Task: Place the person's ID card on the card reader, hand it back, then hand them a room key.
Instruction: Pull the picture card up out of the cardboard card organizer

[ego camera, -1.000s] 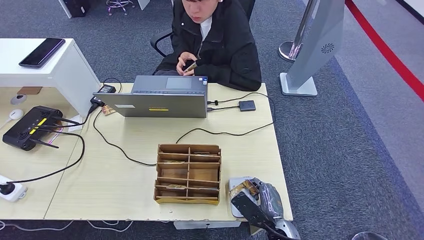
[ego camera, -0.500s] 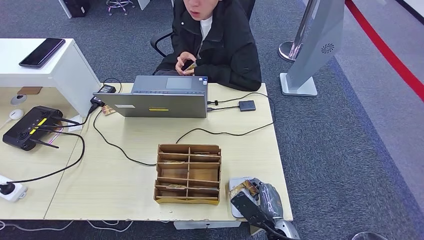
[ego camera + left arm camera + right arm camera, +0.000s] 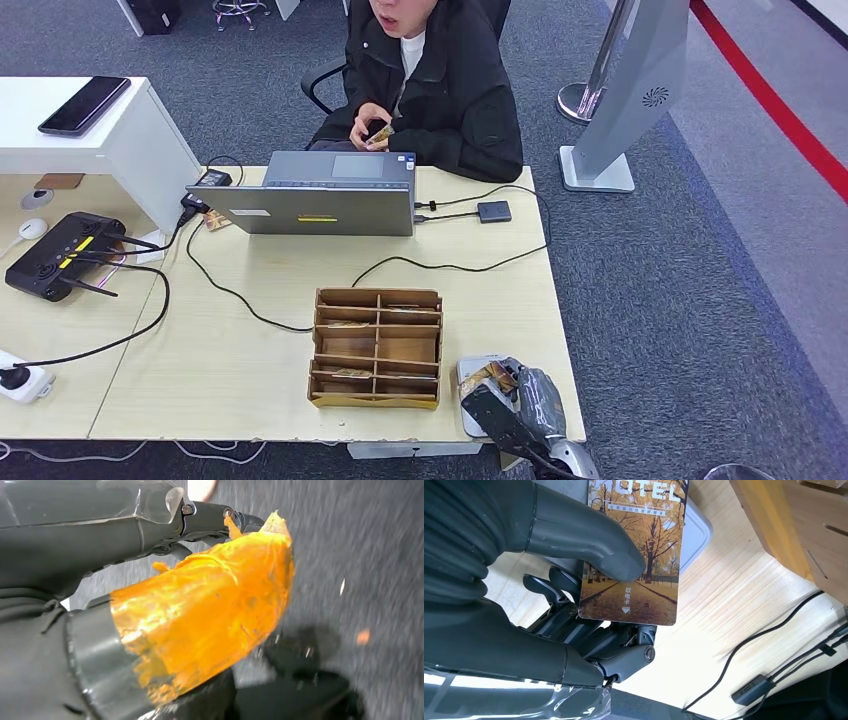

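My right hand [image 3: 522, 404] is at the table's front right corner, over the pale grey card reader [image 3: 468, 366]. It pinches a card [image 3: 636, 555] printed with autumn trees and the letters "OTEL", with the thumb [image 3: 589, 540] on the card's face and the darker fingers behind it. The card [image 3: 490, 376] lies over the reader [image 3: 698, 527]; I cannot tell whether they touch. Across the table a seated person [image 3: 430, 70] holds a small card [image 3: 378, 132] in both hands. My left hand [image 3: 200, 610], its thumb wrapped in orange tape, hangs over grey floor and holds nothing.
A wooden compartment box [image 3: 377, 347] with a few cards in it stands just left of the reader. Behind it are an open laptop [image 3: 315, 195], a black cable and a small adapter [image 3: 494, 211]. A black router [image 3: 60, 255] and a phone [image 3: 85, 103] are at far left.
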`<state>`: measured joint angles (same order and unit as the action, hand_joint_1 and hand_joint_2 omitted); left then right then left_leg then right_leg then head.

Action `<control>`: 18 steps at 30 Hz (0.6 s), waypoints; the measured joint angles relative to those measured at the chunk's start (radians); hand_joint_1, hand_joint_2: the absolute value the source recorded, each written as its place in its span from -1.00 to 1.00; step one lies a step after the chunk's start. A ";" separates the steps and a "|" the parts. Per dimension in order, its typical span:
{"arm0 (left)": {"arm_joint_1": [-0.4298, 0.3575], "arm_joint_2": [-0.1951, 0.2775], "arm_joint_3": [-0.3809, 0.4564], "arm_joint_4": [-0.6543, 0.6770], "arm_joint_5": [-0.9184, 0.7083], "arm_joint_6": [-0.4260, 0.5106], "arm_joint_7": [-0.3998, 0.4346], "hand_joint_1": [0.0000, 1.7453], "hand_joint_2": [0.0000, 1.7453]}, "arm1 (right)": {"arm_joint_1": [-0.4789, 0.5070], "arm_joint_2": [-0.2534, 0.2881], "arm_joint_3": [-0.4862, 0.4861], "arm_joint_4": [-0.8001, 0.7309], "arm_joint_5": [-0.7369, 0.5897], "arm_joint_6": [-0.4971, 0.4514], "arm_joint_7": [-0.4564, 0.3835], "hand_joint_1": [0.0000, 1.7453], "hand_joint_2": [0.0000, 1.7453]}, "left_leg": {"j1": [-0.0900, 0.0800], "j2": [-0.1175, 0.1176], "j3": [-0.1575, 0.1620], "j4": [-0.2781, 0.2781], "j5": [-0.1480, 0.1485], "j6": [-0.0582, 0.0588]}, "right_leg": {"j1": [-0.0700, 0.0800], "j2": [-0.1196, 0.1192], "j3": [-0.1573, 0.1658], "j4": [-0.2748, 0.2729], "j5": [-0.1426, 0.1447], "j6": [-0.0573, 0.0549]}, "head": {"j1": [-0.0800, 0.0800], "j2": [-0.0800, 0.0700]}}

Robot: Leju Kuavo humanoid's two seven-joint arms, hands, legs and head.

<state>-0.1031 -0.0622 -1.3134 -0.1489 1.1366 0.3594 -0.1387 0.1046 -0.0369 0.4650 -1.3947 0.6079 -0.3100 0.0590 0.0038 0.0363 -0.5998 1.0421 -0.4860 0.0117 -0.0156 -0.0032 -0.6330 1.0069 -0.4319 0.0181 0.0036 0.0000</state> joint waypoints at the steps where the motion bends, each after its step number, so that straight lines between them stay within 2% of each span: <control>1: 0.003 0.003 0.000 0.005 0.009 -0.039 0.002 -1.00 -1.00 | 0.000 0.000 0.000 0.000 0.002 0.006 0.000 1.00 1.00 | 0.000 0.000 0.000 0.000 0.000 0.000 | 0.000 0.000 0.000 0.000 0.000 0.000 | 0.000 0.000; 9: 0.044 0.028 0.002 0.071 0.083 -0.364 0.005 -1.00 -1.00 | -0.013 0.000 -0.006 0.013 0.005 0.033 -0.032 1.00 1.00 | 0.000 0.000 0.001 0.000 -0.001 -0.001 | 0.000 0.000 0.000 0.000 -0.002 0.000 | 0.000 0.000; 18: 0.122 0.081 0.028 0.116 0.116 -0.633 0.000 -1.00 -1.00 | -0.034 -0.002 -0.008 0.051 -0.024 0.018 -0.095 1.00 1.00 | 0.001 0.000 0.003 -0.001 -0.003 -0.001 | 0.000 0.000 0.003 0.000 -0.004 -0.001 | 0.000 0.000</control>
<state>0.0192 0.0186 -1.2851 -0.0330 1.2523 -0.2732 -0.1385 0.0707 -0.0394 0.4574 -1.3439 0.5842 -0.2919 -0.0357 0.0043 0.0365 -0.5965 1.0412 -0.4885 0.0104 -0.0154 -0.0029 -0.6305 1.0069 -0.4359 0.0172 0.0036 0.0000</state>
